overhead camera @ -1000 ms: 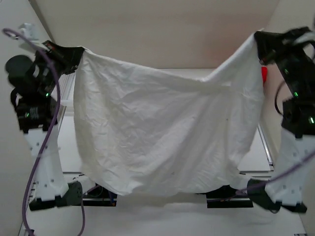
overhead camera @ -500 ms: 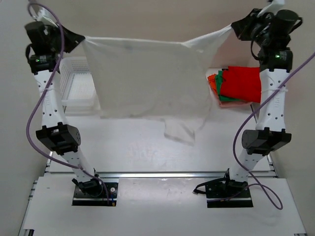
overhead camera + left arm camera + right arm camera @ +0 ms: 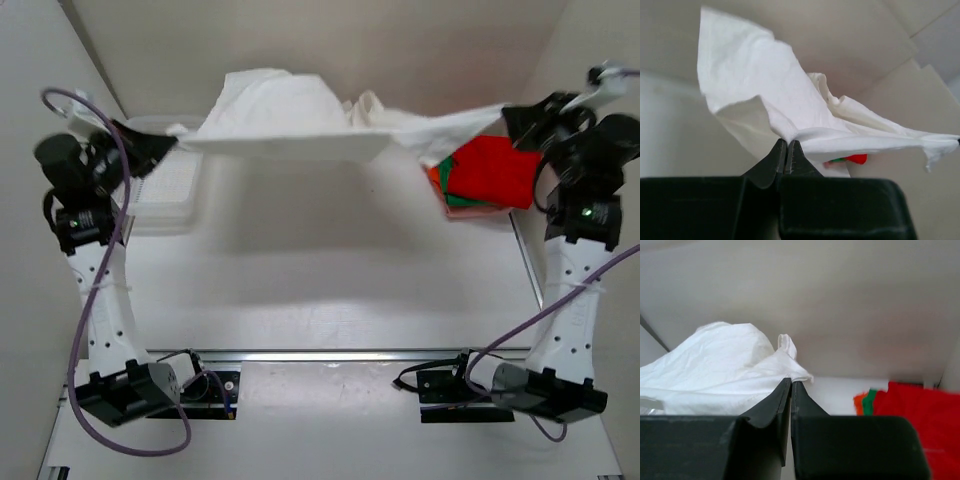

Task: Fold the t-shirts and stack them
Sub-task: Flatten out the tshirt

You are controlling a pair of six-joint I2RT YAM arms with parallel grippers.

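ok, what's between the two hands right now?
The white t-shirt, held in the air and spanning from the left hand to the right hand, each shut on an edge of it. The top view shows the whole span.

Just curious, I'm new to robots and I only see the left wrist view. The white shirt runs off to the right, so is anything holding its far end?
Observer: Yes. The right gripper is shut on the shirt's other end, so it hangs stretched between the two arms.
Operator: And that speck of red and green under it?
Observer: That's a folded stack on the right side of the table. A red shirt is on top, with a green shirt and an orange shirt peeking out beneath.
Operator: Is there anything on the left?
Observer: A white basket sits on the table by the left gripper.
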